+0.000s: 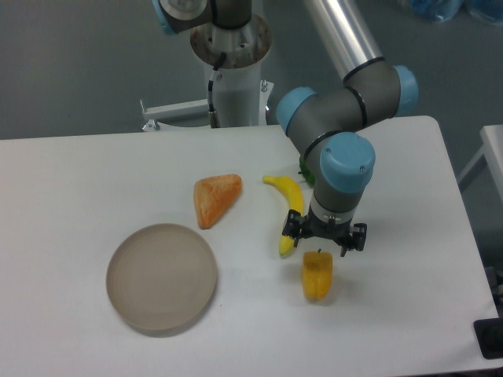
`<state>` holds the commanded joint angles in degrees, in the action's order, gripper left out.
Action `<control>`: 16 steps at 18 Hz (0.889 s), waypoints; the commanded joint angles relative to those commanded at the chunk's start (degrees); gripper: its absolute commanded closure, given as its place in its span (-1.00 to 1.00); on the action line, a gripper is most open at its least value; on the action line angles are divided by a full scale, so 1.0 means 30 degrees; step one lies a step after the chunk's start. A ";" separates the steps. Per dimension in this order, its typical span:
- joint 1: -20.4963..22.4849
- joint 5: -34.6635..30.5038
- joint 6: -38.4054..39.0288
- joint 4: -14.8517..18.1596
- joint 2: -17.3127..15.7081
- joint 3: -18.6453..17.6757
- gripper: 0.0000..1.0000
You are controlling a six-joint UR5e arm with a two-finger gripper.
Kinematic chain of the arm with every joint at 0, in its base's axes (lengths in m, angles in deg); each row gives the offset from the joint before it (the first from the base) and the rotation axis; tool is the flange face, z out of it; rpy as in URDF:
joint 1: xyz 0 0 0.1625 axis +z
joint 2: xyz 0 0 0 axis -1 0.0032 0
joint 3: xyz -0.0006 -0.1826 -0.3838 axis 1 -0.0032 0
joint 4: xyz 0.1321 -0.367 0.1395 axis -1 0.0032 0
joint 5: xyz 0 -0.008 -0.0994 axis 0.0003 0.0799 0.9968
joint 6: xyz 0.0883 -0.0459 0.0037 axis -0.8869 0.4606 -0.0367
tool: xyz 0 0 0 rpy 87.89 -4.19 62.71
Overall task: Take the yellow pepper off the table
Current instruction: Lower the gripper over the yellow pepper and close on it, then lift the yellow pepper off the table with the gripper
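The yellow pepper [317, 276] lies on the white table [78, 181], right of centre near the front, with its small dark stem pointing up toward the arm. My gripper [324, 245] hangs directly above the pepper's stem end, pointing down. Its fingertips are still well above the pepper. The fingers show below the wrist, spread apart: the jaws are open. The pepper rests on the table.
A long curved banana [289, 210] lies just left of the gripper. An orange wedge-shaped item [215, 199] lies further left. A round grey plate [162, 276] sits at the front left. A bit of dark green pepper [303, 166] shows behind the arm.
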<state>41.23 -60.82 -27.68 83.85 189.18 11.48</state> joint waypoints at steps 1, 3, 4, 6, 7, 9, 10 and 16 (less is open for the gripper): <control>0.0000 -0.0059 0.0000 -0.0147 0.0089 0.0000 -1.00; -0.0029 -0.0059 0.0029 -0.0178 0.0207 0.0000 -1.00; -0.0029 -0.0059 0.0030 -0.0265 0.0265 -0.0058 -1.00; -0.0117 -0.0117 0.0000 -0.0266 0.0469 -0.0088 -1.00; -0.0262 -0.0118 0.0000 -0.0266 0.0558 -0.0088 -1.00; -0.0322 -0.0147 0.0000 -0.0325 0.0734 -0.0146 -1.00; -0.0322 -0.0147 -0.0029 -0.0354 0.0822 -0.0204 -1.00; -0.0527 -0.0555 0.0029 -0.0296 0.0969 -0.0118 0.03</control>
<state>39.65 -62.49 -27.59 82.96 192.08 11.12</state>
